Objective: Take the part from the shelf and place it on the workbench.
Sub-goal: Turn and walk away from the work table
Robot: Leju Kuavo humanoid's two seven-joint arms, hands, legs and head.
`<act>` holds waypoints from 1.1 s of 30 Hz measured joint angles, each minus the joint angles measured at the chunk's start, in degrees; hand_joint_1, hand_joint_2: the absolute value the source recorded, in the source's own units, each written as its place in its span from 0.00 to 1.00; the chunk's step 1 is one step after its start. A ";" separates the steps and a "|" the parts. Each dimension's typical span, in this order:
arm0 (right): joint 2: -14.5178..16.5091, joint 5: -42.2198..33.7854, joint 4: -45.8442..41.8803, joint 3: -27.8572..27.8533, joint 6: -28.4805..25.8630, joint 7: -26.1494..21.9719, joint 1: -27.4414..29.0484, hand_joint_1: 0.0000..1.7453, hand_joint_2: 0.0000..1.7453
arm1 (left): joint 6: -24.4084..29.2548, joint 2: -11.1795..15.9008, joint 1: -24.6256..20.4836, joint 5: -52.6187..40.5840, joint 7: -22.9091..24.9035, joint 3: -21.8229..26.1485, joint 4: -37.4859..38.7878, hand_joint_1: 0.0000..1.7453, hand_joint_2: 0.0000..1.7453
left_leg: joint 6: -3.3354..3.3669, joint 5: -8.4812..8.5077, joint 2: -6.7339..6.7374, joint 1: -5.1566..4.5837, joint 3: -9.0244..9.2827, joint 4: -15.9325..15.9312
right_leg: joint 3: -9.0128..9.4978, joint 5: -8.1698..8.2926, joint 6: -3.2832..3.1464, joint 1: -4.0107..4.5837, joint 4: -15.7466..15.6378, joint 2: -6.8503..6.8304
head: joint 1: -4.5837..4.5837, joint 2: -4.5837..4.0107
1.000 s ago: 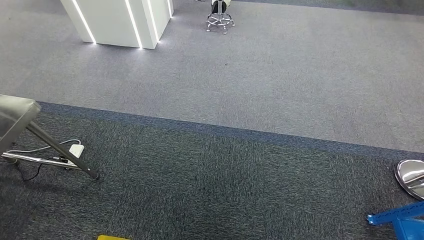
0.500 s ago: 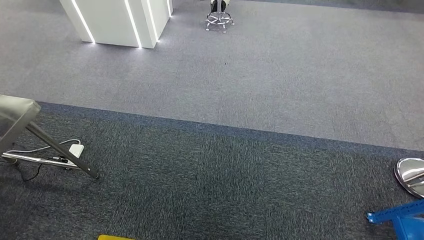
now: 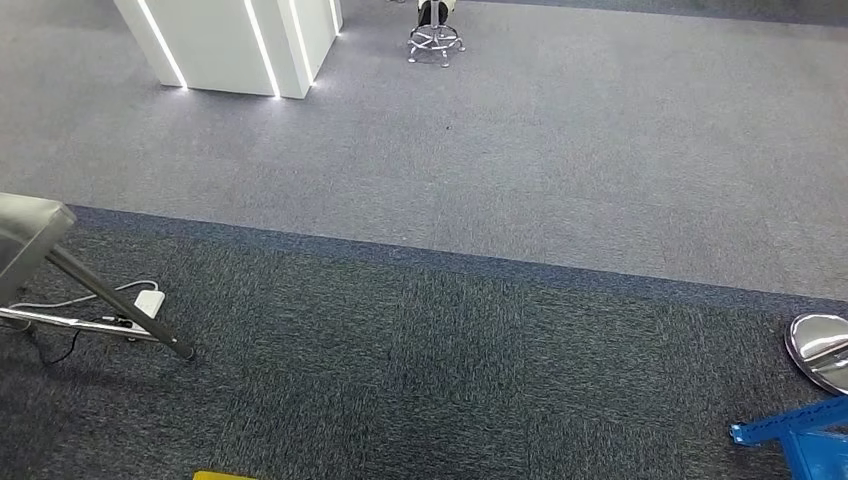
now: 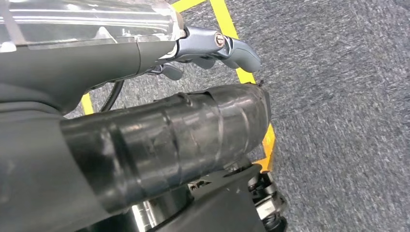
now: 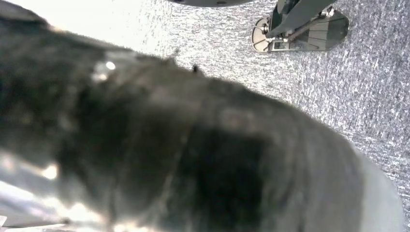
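Observation:
In the head view the grey workbench [image 3: 28,232] shows by one corner and its slanted legs at the left edge. At the bottom right corner stands a blue shelf frame [image 3: 795,432]. In the left wrist view my left hand [image 4: 212,46] hangs over the carpet, one grey finger stretched out. A black tape-wrapped tube [image 4: 183,135] lies close against it; I cannot tell whether the hand grips it. A dark blurred mass [image 5: 183,145] sits right up against the right wrist camera, so the right hand's state stays unclear.
Dark and light grey carpet spreads ahead. A white lit pillar [image 3: 230,45] and a stool base [image 3: 435,42] stand far back. A chrome disc [image 3: 820,350] lies by the blue frame. A white adapter with cable [image 3: 150,300] lies under the workbench. Yellow floor tape [image 4: 222,14] runs below.
The whole head picture has slid slightly left and up, so the camera has moved. Nothing on the floor has moved on its own.

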 joint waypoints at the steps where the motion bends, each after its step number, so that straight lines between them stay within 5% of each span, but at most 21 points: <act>1: -0.01 0.00 0.00 0.00 -0.01 0.00 -0.02 0.00 0.00 | 0.00 -0.01 0.06 0.00 0.01 0.01 0.00 0.00 0.00 | 0.29 0.17 0.00 0.07 0.02 -0.15 | -0.01 0.01 0.30 -0.01 -0.05 -0.01 | 0.00 0.00; 4: -0.01 0.01 0.00 0.00 -0.02 -0.01 -0.04 0.00 0.00 | 0.00 -0.02 0.06 0.01 0.00 0.02 0.00 0.00 0.00 | 1.36 0.76 0.08 0.41 0.12 -0.94 | -1.21 -2.27 1.17 -0.15 2.95 -0.03 | 0.06 0.00; 6: 0.00 0.00 0.00 0.00 -0.01 -0.01 -0.01 0.00 0.00 | 0.00 -0.02 0.01 0.00 0.00 0.02 0.00 0.00 0.00 | 1.64 0.87 0.19 0.44 -0.05 -1.01 | -4.51 -6.10 1.53 -0.37 9.95 -0.06 | 0.10 0.00; 8: 0.00 0.00 0.00 0.00 0.00 -0.01 0.05 0.00 0.00 | 0.00 -0.02 0.06 -0.01 0.01 0.03 0.00 0.00 0.00 | 1.64 0.86 0.28 0.41 -0.14 -0.96 | -7.29 -7.86 1.83 -0.62 15.70 -0.07 | 0.09 0.00; 10: 0.00 0.00 0.00 0.00 -0.01 0.01 0.12 0.00 0.00 | 0.00 -0.03 0.09 -0.01 0.01 0.04 0.00 0.00 0.00 | 1.52 0.78 0.25 0.44 -0.02 -0.88 | -6.15 -5.19 1.93 -0.83 13.26 -0.11 | 0.09 0.00; 13: -0.01 0.00 0.00 0.00 -0.01 0.01 0.09 0.00 0.00 | 0.00 -0.04 0.07 -0.01 0.01 0.06 0.00 0.00 0.00 | 0.93 0.46 0.17 0.30 0.07 -0.52 | -0.94 -0.22 1.47 -0.77 2.12 -0.18 | 0.08 0.00; 18: -0.01 0.02 0.00 0.00 0.00 0.00 0.09 0.00 0.00 | 0.00 -0.03 -0.08 -0.01 0.00 0.06 0.00 0.00 0.00 | -0.62 -0.08 0.19 0.32 -0.24 0.11 | -0.19 0.33 0.14 -0.61 -0.36 -0.15 | 0.05 0.00; 22: 0.00 0.02 0.00 0.00 0.00 0.01 0.08 0.00 0.00 | 0.00 -0.02 -0.02 -0.01 0.01 0.08 0.00 0.00 0.00 | -1.28 -6.40 0.11 0.56 -5.59 11.95 | -0.09 0.51 -0.80 -0.59 -0.74 -0.28 | -0.06 0.00; 24: 0.00 0.02 0.00 0.00 0.00 0.01 0.09 0.00 0.00 | 0.00 -0.02 0.10 -0.01 0.01 0.09 0.00 0.00 0.00 | -1.25 -6.81 0.11 0.57 -7.19 15.37 | -0.05 0.47 -0.88 -0.41 -0.69 -0.25 | -0.06 0.00; 28: 0.00 0.02 0.00 0.00 0.00 0.01 0.06 0.00 0.00 | 0.00 0.00 0.03 -0.01 0.01 0.11 0.00 0.00 0.00 | -0.43 -0.62 0.09 0.44 -1.26 3.14 | 0.08 0.26 -0.67 -0.18 -0.33 -0.11 | -0.05 0.00; 30: 0.00 0.02 0.00 0.00 0.00 0.00 0.04 0.00 0.00 | 0.00 0.01 -0.05 -0.01 0.01 0.11 0.00 0.00 0.00 | -0.13 -0.16 0.02 0.19 0.13 0.04 | -0.08 0.18 -0.15 -0.13 -0.16 -0.12 | -0.04 0.00; 33: 0.00 0.02 0.00 0.00 0.00 -0.01 -0.01 0.00 0.00 | 0.00 0.01 0.09 0.00 0.01 0.15 0.00 0.00 0.00 | 0.60 0.23 -0.03 0.11 0.14 -0.42 | -0.11 0.11 0.79 -0.23 -0.05 -0.14 | -0.03 0.00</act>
